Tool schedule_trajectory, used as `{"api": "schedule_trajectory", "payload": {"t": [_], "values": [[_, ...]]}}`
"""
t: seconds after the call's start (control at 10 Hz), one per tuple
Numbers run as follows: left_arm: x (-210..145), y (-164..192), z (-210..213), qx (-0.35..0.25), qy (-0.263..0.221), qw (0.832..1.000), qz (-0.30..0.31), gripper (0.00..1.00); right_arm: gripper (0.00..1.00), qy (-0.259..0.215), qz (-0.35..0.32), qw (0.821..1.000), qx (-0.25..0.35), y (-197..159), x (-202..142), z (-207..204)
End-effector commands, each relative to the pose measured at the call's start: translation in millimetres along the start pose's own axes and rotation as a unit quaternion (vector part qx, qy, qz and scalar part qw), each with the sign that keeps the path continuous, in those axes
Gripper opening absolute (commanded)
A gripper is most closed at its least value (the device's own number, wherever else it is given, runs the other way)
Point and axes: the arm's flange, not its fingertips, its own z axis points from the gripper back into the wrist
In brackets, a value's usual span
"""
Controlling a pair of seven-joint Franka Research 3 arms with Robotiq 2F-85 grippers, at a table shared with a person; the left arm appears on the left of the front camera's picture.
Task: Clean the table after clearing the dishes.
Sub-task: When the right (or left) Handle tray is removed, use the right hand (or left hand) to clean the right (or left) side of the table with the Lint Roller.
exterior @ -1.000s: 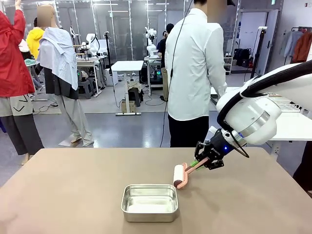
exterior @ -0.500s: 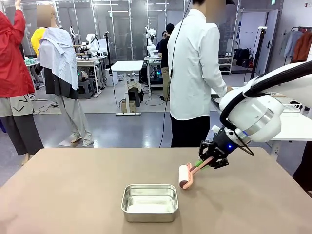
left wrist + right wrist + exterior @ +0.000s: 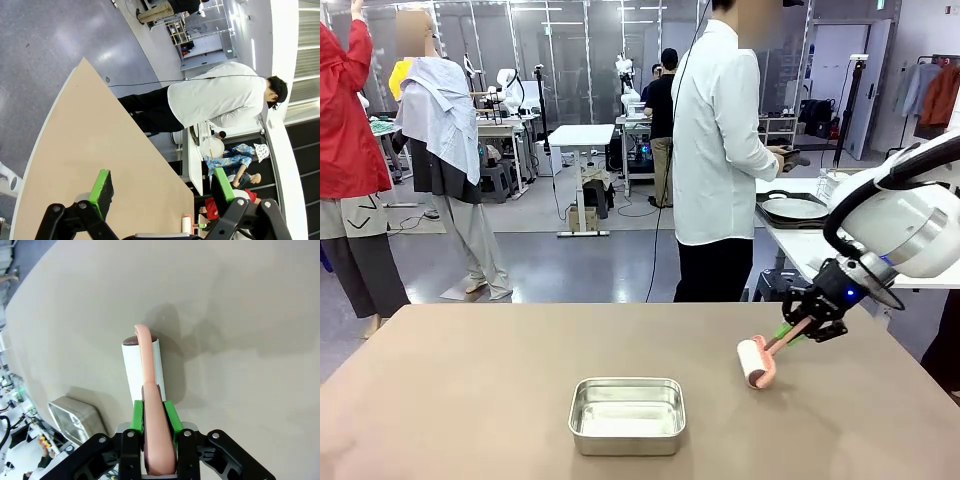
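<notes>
While the roller's white drum sits pressed on the tabletop, here is the layout, all placed from the steel tin:

Steel tin (image 3: 626, 414): nearest the robot's edge, about mid-table, shallow and rectangular, nothing visible in it.

Table (image 3: 470, 390): matte taupe top running out on every side of the tin; bare surface to the tin's left.

Lint roller (image 3: 756, 361): right of the tin and a little farther back, well apart from it; white drum on the table, pink handle slanting up and away from the tin.

Right gripper (image 3: 798, 330): beyond the roller from the tin, green pads clamped tight on the pink handle.

Left gripper (image 3: 162, 195): jaws spread wide, nothing between the pads, held above the table.

Person (image 3: 720, 150): past the table's far edge, behind and right of the tin, white shirt, turned toward a white side table.

Plate (image 3: 793, 208): on a dark tray on that side table, far right of the tin.
</notes>
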Motion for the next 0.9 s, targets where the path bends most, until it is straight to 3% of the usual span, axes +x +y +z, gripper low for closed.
{"api": "schedule_trajectory", "payload": {"t": [0.0,0.2,0.4,0.8], "values": [[4.0,-1.1,3.2,-0.003,0.004,1.0,0.005,1.0,0.22,-0.008,-0.012,0.997,-0.082,-19.0,1.3,-1.5],[4.0,-1.1,3.2,-0.003,0.004,1.0,0.005,1.0,0.22,-0.015,0.029,0.991,-0.128,-28.4,-12.8,-7.1],[4.0,-1.1,3.2,-0.003,0.004,1.0,0.005,1.0,0.22,-0.018,0.066,0.989,-0.133,-40.0,-16.7,-1.5],[4.0,-1.1,3.2,-0.003,0.004,1.0,0.005,1.0,0.22,-0.059,0.104,0.973,-0.198,-46.6,-26.3,14.5]]}}
